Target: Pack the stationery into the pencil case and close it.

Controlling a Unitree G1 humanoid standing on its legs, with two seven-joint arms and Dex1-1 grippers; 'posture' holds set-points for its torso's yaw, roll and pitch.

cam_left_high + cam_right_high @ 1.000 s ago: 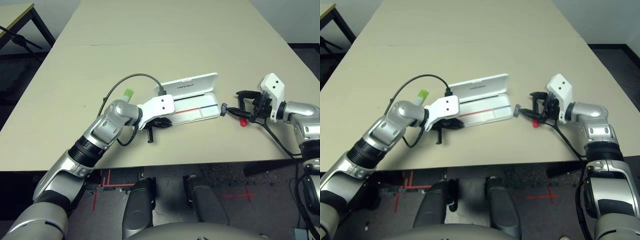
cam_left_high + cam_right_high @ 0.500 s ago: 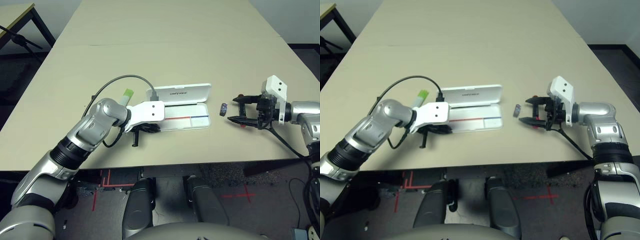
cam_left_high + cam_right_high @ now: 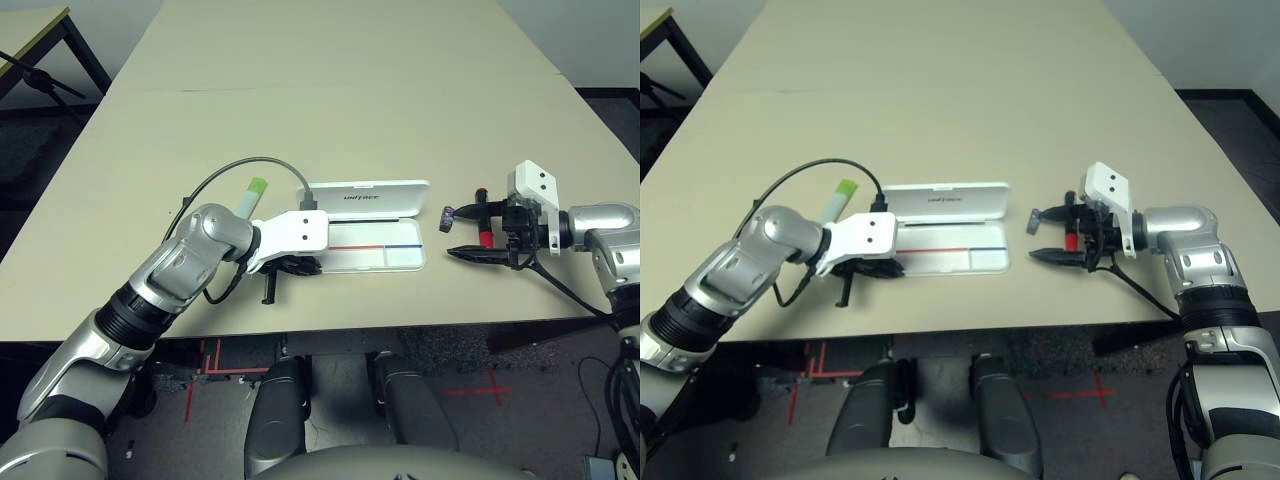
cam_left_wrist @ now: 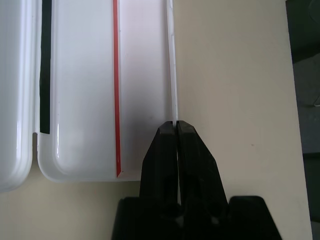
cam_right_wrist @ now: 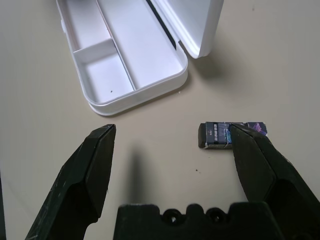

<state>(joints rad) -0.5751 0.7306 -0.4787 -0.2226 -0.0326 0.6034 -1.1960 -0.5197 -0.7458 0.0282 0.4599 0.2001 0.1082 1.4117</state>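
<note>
My left claw (image 4: 176, 131) pinched the case (image 3: 375, 245) rim; my right claw (image 5: 172, 142), wide, needed to centre on the eraser (image 5: 227, 135) before closing.

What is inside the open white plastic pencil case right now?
Nothing: the white plastic pencil case shows bare compartments in the right wrist view. The left gripper and its arm cover the tray's left end in the head views.

Beige table (image 3: 330, 90) in a room with a dark floor (image 3: 40, 150).
A second table's corner (image 3: 35, 25) stands far left; red tape marks (image 3: 470, 388) show on the floor below the near edge.
</note>
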